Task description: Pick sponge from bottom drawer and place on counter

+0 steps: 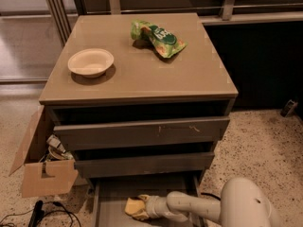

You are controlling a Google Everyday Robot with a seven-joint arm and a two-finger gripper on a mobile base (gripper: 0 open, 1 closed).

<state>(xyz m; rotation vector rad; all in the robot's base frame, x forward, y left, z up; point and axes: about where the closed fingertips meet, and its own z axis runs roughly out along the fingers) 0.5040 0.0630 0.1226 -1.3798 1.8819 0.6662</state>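
Sponge [131, 206] sits in the open bottom drawer [111, 197], front-middle, long axis approx left-right afaict. Gripper [142, 207] is right up against its right end, can't tell if it's clamped.

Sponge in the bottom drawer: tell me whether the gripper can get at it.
Probably yes. The gripper is down inside the open bottom drawer, right against the sponge, with nothing between them.

High front view down on cabinet [142, 132]; hand [141, 208] low-centre
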